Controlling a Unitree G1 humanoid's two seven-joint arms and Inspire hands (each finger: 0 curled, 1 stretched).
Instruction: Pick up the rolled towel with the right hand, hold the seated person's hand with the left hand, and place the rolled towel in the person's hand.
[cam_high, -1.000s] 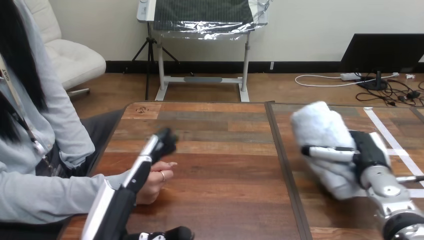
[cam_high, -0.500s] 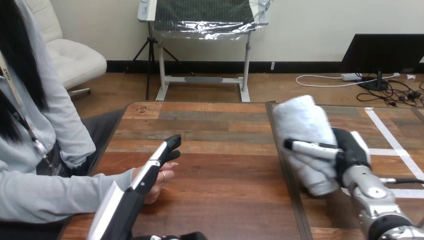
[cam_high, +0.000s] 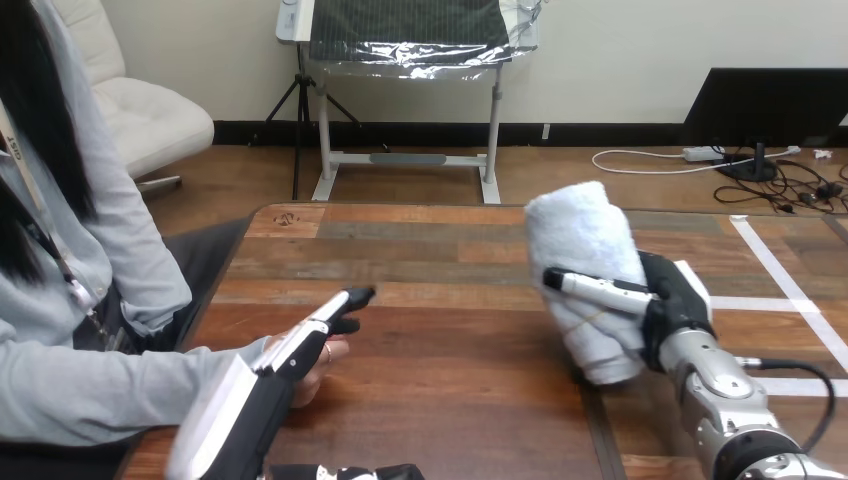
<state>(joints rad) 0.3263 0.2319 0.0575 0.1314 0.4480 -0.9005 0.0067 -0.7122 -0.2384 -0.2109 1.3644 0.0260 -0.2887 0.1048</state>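
Observation:
The white rolled towel (cam_high: 582, 262) stands tilted above the middle of the table, with my right hand (cam_high: 668, 300) shut on it from the right, a finger lying across its front. At the left, my left hand (cam_high: 308, 336) lies with straight fingers over the person's hand (cam_high: 323, 363), which rests loosely curled on the wood near the table's left edge. I see no finger or thumb of mine curled round that hand. About a towel's length of bare table separates the towel from the person's hand.
The wooden table (cam_high: 450, 300) has a dark seam (cam_high: 588, 420) running front to back under the towel. White tape strips (cam_high: 790, 285) mark its right part. The person's grey sleeve (cam_high: 90, 390) lies along the front left edge.
My right hand has carried the towel leftward, from the right part of the table toward its middle. My left hand has shifted a little right and flattened over the person's hand.

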